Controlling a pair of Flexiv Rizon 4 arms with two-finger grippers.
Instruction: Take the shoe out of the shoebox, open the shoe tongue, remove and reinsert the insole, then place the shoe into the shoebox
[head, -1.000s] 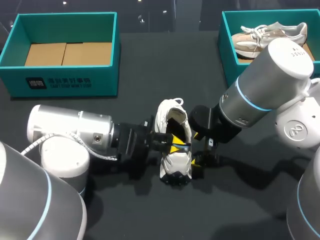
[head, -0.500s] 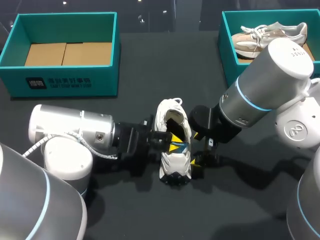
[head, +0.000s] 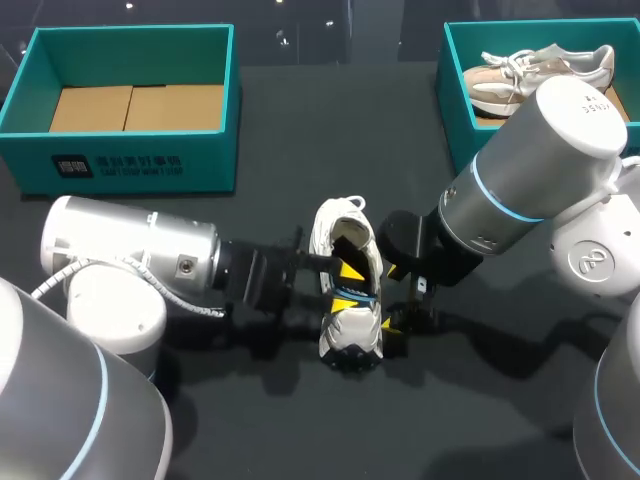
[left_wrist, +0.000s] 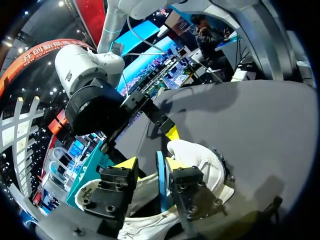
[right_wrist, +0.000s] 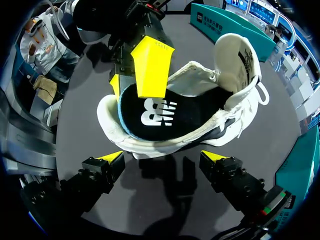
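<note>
A white shoe (head: 350, 305) lies on the black table between my two grippers, with its opening facing the right wrist camera. A black insole (right_wrist: 165, 112) with a pale blue edge (left_wrist: 161, 182) lies inside the shoe (right_wrist: 225, 107). My left gripper (head: 347, 283) is at the shoe's rim and open. One of its fingers (right_wrist: 152, 65) is over the insole and the other is over the shoe's heel end. In the left wrist view the insole's edge stands in the gap of that gripper (left_wrist: 150, 165). My right gripper (right_wrist: 162, 157) is open beside the shoe and holds nothing.
A teal shoebox (head: 130, 160) with a bare cardboard floor stands at the back left. A second teal box (head: 462, 110) at the back right holds a beige shoe (head: 540, 70). My right gripper (head: 398, 305) stands close against the white shoe's right side.
My left gripper's fingers have spread apart at the shoe's rim, and the left arm has drawn back slightly to the left. The right arm and the shoe have stayed put.
</note>
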